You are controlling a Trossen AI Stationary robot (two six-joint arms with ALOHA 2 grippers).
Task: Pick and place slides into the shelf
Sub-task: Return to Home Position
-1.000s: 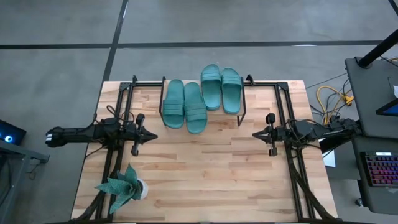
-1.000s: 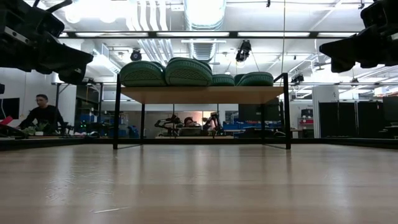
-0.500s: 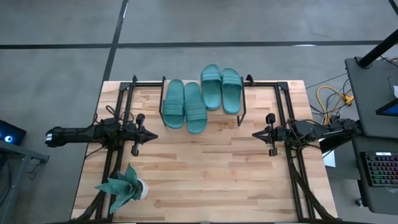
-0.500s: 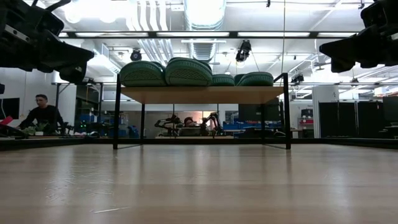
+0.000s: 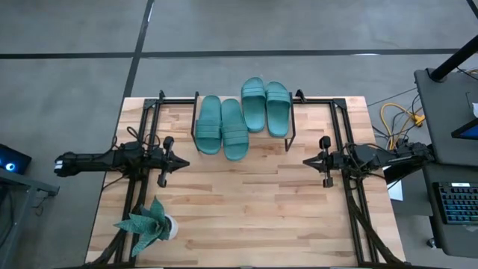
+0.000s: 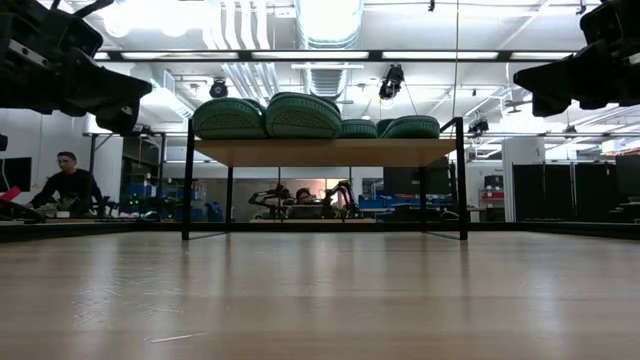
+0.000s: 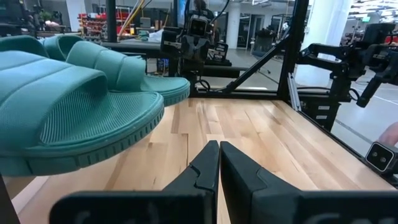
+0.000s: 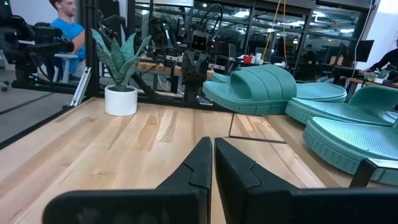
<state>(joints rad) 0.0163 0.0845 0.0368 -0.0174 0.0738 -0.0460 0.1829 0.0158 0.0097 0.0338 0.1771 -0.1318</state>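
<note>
We see the pale plank wooden table (image 5: 246,217) carrying the low light-wood shelf (image 6: 325,152) on black wire legs; four teal-green ribbed rubber slides (image 5: 234,131) lie on top. Our left gripper (image 5: 181,162) and right gripper (image 5: 306,161), both pinched closed, empty, hover at opposite sides.

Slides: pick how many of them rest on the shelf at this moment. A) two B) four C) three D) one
B: the high view shows four slides lying side by side on the shelf, the two nearer the right arm set farther back than the other two.
</note>
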